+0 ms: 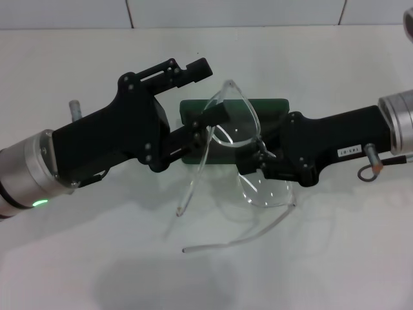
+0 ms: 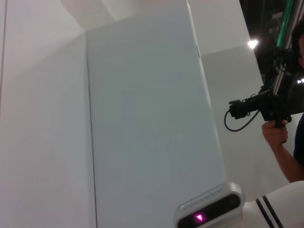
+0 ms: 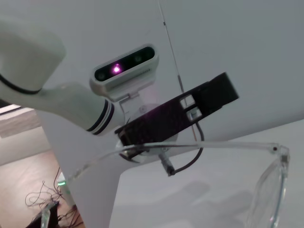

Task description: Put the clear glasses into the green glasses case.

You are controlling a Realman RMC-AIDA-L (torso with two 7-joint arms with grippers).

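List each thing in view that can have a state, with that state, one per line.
Clear glasses: arms unfolded, held up over the case by the right claw.
Green case: on the table, mostly hidden; open or shut unclear.
Left claw: part open, empty.
Right claw: at the lens.

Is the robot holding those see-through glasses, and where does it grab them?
Yes. The right gripper holds the clear plastic wraparound glasses above the dark green rectangular case: it grabs them near the lens middle.
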